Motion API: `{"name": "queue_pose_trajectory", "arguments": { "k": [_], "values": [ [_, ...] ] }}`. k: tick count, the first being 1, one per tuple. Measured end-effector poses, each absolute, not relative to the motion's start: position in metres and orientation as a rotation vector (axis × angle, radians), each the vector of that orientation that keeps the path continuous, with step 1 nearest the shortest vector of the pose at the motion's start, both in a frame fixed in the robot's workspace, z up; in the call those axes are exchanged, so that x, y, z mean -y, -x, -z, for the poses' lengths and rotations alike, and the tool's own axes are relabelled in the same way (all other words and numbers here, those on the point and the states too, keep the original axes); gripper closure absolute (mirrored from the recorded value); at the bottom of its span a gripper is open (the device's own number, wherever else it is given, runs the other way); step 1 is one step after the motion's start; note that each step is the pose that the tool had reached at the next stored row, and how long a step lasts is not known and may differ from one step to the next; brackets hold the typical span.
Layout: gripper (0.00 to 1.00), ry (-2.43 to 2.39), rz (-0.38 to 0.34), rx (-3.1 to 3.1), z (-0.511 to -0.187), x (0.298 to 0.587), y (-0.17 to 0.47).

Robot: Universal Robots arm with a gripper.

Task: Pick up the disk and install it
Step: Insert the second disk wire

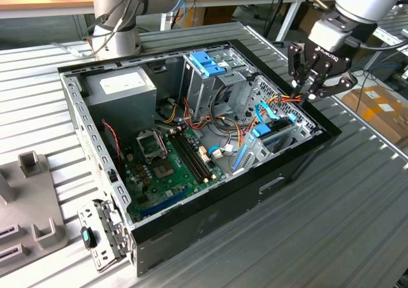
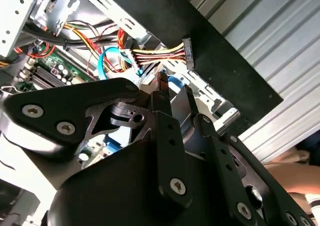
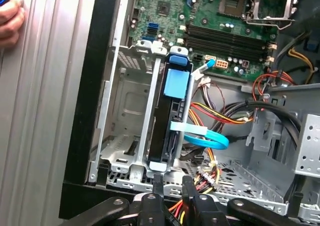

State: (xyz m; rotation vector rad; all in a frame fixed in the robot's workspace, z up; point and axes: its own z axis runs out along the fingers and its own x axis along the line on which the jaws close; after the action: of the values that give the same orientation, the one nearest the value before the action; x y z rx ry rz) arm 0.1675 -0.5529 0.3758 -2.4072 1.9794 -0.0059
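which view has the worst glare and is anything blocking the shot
Exterior view: glare whitens the ribbed metal table behind the case. Second wrist view: the end effector body covers the lower frame, close and soft; the table strip is bright. First wrist view: evenly lit, the disk stands edge-on in its bay, sharp.

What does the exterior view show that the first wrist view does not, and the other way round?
The exterior view adds the grey power-supply box, the cage with a blue top and a fixture beside the case. The first wrist view adds a hand over the table and looks along the disk, standing on edge in its bay. Both show the motherboard and the tool.
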Motion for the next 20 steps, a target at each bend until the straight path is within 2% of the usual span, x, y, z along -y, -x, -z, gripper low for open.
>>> {"name": "queue_pose_trajectory", "arguments": {
  "k": [20],
  "values": [
    [0.71,2.776,-0.002,-1.416,-0.3749,0.5528,-0.1761]
  ]
}}
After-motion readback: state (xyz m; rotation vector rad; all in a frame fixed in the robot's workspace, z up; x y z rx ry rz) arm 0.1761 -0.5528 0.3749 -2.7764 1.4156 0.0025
